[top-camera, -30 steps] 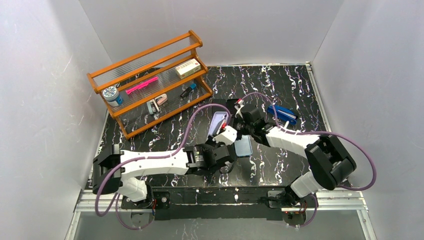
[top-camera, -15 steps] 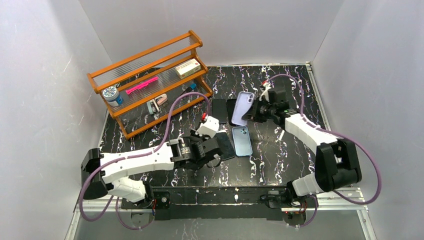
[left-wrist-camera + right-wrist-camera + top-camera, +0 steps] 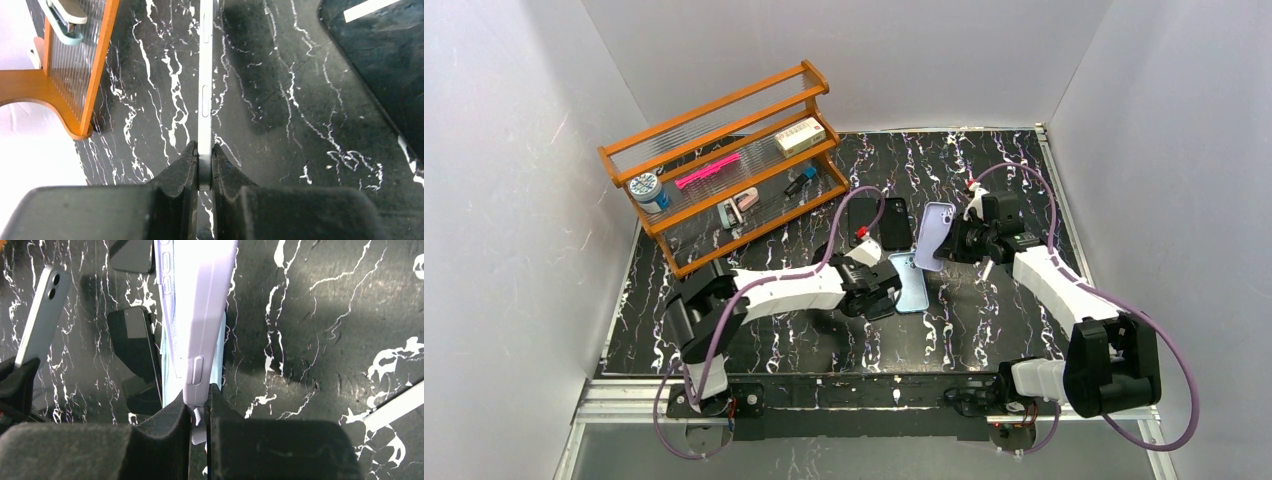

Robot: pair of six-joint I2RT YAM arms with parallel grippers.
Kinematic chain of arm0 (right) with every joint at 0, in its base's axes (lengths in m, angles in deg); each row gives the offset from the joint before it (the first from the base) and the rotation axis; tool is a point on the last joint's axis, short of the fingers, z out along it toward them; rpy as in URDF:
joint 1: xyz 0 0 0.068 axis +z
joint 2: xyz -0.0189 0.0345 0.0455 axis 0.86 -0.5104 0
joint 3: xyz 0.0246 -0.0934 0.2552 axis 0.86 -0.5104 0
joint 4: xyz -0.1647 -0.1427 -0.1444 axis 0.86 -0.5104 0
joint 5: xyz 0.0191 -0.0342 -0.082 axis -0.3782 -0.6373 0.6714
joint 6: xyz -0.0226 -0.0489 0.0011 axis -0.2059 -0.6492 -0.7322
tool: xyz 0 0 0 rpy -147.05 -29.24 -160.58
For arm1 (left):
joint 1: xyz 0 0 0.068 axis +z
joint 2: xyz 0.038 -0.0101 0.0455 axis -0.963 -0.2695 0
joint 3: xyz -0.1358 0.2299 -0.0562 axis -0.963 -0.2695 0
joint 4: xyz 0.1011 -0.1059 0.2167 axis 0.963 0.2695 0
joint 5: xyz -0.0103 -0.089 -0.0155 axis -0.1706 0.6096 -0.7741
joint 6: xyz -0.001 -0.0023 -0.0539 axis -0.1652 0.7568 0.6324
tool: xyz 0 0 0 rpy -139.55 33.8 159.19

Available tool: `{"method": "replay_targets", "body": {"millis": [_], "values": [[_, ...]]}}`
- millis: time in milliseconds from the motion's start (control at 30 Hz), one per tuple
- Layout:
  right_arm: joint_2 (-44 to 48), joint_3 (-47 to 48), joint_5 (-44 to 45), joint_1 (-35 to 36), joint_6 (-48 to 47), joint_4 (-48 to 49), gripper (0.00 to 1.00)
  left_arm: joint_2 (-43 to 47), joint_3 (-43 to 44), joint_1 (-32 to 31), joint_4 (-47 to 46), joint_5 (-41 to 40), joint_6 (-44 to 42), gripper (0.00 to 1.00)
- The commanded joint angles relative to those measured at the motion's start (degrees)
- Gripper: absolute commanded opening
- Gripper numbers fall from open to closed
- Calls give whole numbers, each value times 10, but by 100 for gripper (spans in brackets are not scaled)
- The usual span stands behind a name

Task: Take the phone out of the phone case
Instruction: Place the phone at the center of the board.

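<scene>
Phone (image 3: 205, 75): pale blue, bare, pinched edgewise between left fingers (image 3: 177, 175), near surface (image 3: 280, 100).
Case (image 3: 200, 300): lilac, apparently empty, pinched by right fingers (image 3: 167, 422), apart from phone.
Handling: lay phone flat before loosening; hold case clear.

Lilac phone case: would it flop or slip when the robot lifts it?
Probably light: the phone case juts straight from one edge pinched by the right gripper. Likely bendy if squeezed, being a thin empty shell. Its smooth surface might slip.

light: bright, even, overhead | shadows: soft | glare: phone case (image 3: 200, 300) washed out | near foreground: blurred
</scene>
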Motion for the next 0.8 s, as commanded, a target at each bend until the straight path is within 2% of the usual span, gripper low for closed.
{"method": "replay_targets", "body": {"millis": [0,133,200,367,567,767], "values": [[28,-4,-10,-1,-15,6,1,-32,47,6,-2,-33,-16,3],[26,5,-4,-1,-26,-3,1,-88,76,10,-3,-23,-25,11],[25,10,2,-2,-32,-10,1,-111,87,13,1,-21,-23,19],[15,20,11,-4,-37,-17,1,-150,105,21,-5,-6,-30,26],[-17,51,-3,-10,-58,-26,1,-149,119,26,-18,11,-37,41],[-101,155,-31,-30,-132,-82,1,-131,128,47,-47,70,-53,55]]}}
